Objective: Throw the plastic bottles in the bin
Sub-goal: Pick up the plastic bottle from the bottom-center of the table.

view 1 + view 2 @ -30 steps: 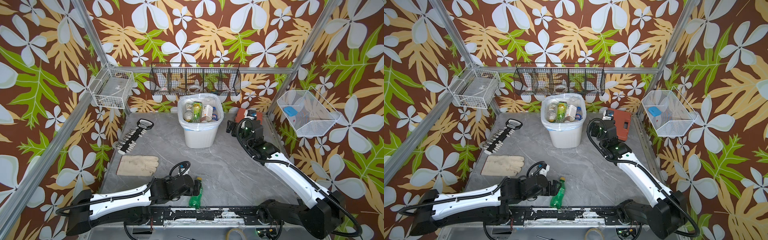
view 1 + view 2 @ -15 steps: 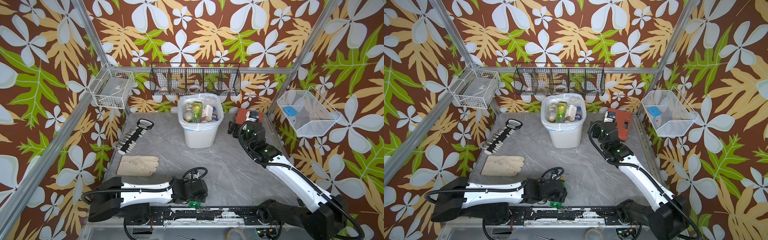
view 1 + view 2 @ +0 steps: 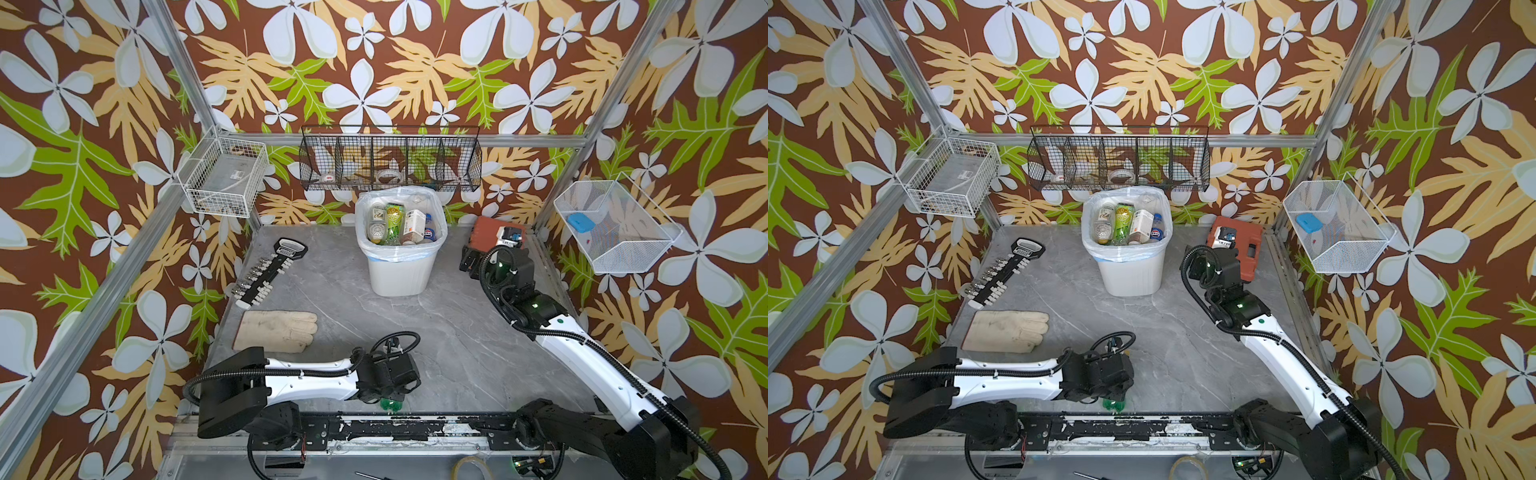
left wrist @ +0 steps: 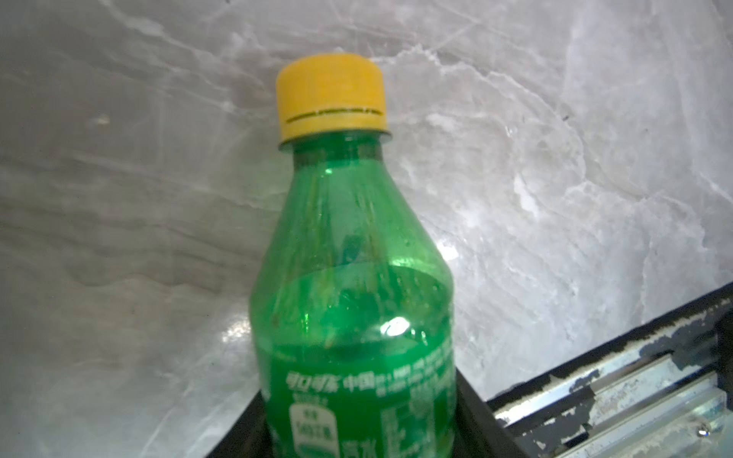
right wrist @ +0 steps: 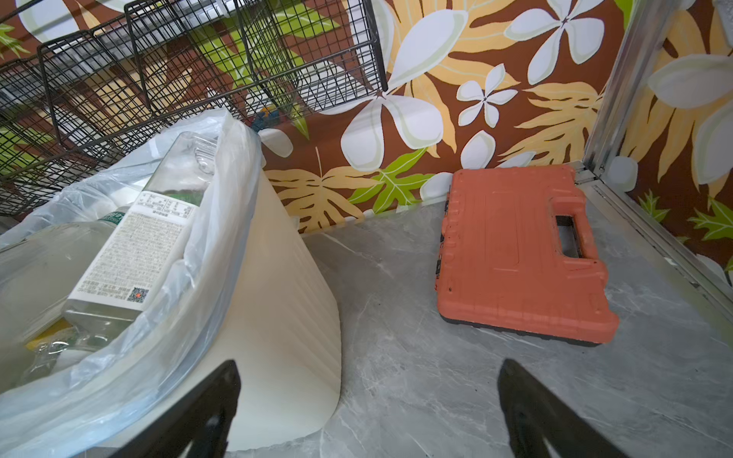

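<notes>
A green plastic bottle [image 4: 353, 317] with a yellow cap lies at the table's front edge, and my left gripper [image 4: 359, 396] is shut on its labelled body. In both top views only the bottle's green base [image 3: 390, 404] [image 3: 1115, 404] shows under the left wrist. The white bin [image 3: 399, 274] [image 3: 1133, 276] [image 5: 277, 297] stands at the back centre, its bag folded over the rim. Several bottles [image 3: 392, 222] [image 5: 135, 246] lie inside it. My right gripper [image 5: 367, 368] [image 3: 469, 259] hangs open and empty just right of the bin.
An orange-red tool case [image 3: 486, 232] [image 5: 515, 253] lies at the back right behind the right gripper. A work glove [image 3: 276, 330] and a black socket rack [image 3: 270, 270] lie on the left. Wire baskets [image 3: 388, 164] hang on the walls. The arms' rail [image 3: 415, 428] runs along the front edge.
My left gripper dropped over the green bottle lying at the front edge and closed on it. The right arm shifted only slightly.
</notes>
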`<state>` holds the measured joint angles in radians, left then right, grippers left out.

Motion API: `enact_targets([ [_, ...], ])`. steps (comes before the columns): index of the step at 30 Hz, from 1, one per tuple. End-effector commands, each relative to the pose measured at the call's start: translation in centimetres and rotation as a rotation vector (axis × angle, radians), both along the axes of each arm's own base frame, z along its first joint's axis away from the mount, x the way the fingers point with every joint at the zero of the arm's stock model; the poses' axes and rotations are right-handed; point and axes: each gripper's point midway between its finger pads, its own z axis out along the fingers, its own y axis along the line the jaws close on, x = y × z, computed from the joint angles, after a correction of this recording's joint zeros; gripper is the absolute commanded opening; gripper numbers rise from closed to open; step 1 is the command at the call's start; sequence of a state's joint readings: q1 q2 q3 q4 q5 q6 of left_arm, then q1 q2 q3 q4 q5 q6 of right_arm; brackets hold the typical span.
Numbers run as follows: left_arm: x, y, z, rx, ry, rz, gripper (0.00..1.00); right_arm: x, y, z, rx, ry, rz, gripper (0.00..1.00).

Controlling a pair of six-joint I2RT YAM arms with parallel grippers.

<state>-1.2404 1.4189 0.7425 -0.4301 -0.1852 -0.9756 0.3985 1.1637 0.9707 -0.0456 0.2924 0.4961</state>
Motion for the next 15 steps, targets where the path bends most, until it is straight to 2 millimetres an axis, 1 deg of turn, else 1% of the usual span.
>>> enact_targets([
  [1, 1.9, 0.4, 1.8, 0.0, -0.083, 0.005, 0.49, 0.2, -0.1, 0.7, 0.021, -0.025, -0.008, 1.0],
  [2, 2.6, 0.2, 2.7, -0.017, -0.118, 0.004, 0.49, 0.1, -0.1, 0.6, 0.018, -0.024, -0.008, 1.0],
  [3, 3.7, 0.1, 4.1, -0.046, -0.171, 0.008, 0.49, 0.1, -0.2, 0.5, 0.016, -0.024, -0.011, 0.99],
  [5, 5.9, -0.1, 7.4, -0.117, -0.282, 0.026, 0.49, 0.1, -0.3, 0.6, 0.019, -0.028, -0.016, 1.0],
  [6, 7.1, -0.1, 9.7, -0.167, -0.353, 0.042, 0.49, 0.1, -0.2, 0.6, 0.022, -0.027, -0.013, 1.0],
  [7, 8.4, -0.1, 12.6, -0.226, -0.436, 0.06, 0.5, 0.1, -0.1, 0.8, 0.027, -0.03, -0.009, 0.99],
  [9, 10.2, 0.3, 17.8, -0.349, -0.598, 0.099, 0.51, 0.1, -0.1, 0.7, 0.026, -0.03, -0.006, 1.0],
  [10, 10.8, 0.7, 20.5, -0.426, -0.675, 0.115, 0.52, 0.1, -0.1, 0.7, 0.027, -0.032, -0.006, 0.99],
  [12, 11.6, 1.8, 23.6, -0.531, -0.77, 0.15, 0.53, 0.1, -0.2, 0.7, 0.029, -0.032, -0.012, 1.0],
  [13, 12.1, 2.4, 24.8, -0.57, -0.802, 0.172, 0.53, 0.1, -0.2, 0.7, 0.034, -0.031, -0.012, 1.0],
  [15, 12.6, 3.5, 26.0, -0.593, -0.837, 0.205, 0.53, 0.1, -0.2, 0.8, 0.033, -0.031, -0.01, 0.99],
])
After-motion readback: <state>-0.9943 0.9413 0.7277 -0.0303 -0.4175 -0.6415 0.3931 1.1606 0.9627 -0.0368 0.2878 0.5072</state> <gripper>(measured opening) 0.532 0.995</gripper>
